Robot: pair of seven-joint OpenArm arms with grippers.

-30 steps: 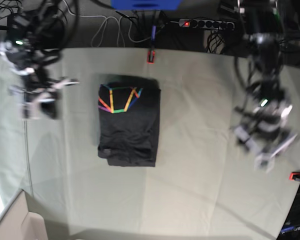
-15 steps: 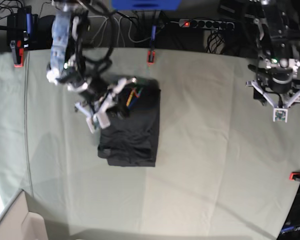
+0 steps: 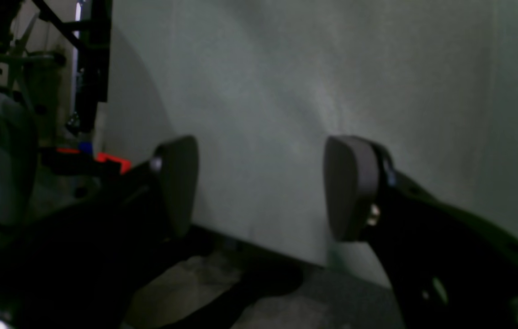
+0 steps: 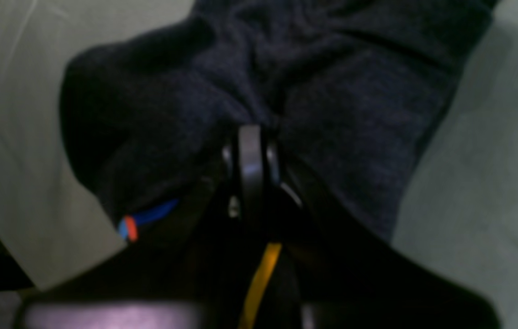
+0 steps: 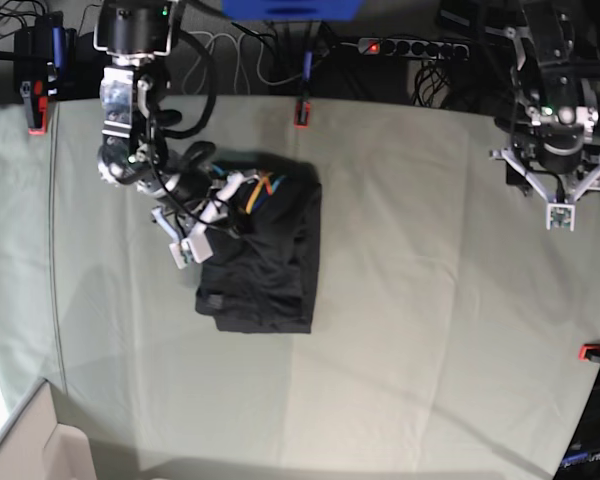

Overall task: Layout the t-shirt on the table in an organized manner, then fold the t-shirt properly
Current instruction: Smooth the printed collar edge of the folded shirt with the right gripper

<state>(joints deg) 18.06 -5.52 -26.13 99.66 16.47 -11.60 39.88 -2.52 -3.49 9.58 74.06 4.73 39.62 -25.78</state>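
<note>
Right end effector [image 5: 223, 200] hides most of t-shirt [image 5: 265, 270] graphic; t-shirt edges cropped, blurred in wrist view.

The dark charcoal soft cotton t-shirt [image 5: 265, 260] lies folded into a compact upright rectangle on the wide table under pale grey-green cloth [image 5: 430, 300], left of the table's middle and nearer its far edge. Its far left corner, bearing rainbow-coloured lines, is bunched and rumpled.

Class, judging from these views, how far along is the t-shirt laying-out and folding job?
Done: the t-shirt lies as a compact bundle on the table. In hand: the right gripper is shut on its fabric. Left: spreading it flat and folding it; the left gripper hangs open, empty.
</note>
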